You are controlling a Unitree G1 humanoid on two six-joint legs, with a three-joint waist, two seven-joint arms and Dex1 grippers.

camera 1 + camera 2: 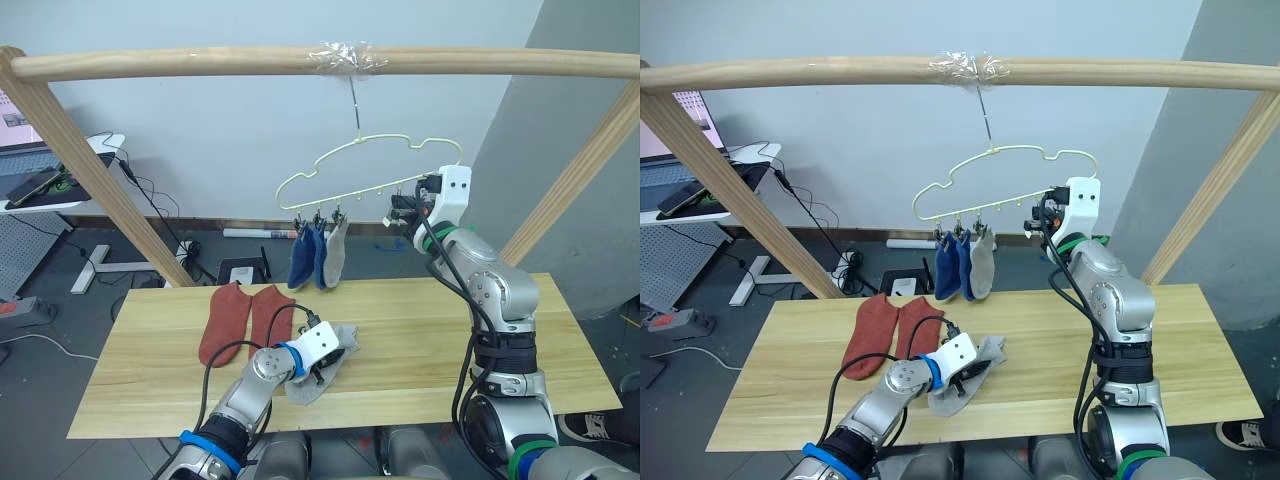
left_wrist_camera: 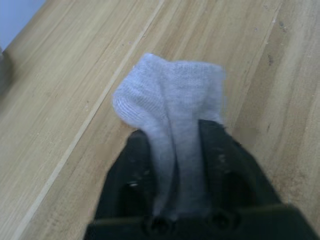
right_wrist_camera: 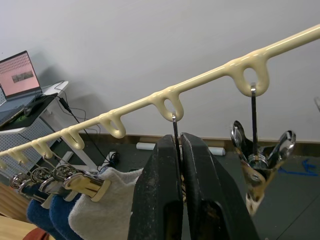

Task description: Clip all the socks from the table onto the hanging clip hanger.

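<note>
On the table lies a light grey sock, and my left gripper is closing on its middle, the fabric bunched between the black fingers. To the left of it two rust-red socks lie flat side by side. The clip hanger hangs from the top pole by its hook. Two blue socks and a grey one hang clipped at its left end. My right gripper is raised to the hanger's bar and shut on a clip under one loop. A free clip dangles beside it.
A thick wooden pole frame spans overhead, with slanted legs at both sides of the table. A desk with a laptop stands at the far left. Cables and a power strip lie on the floor behind the table.
</note>
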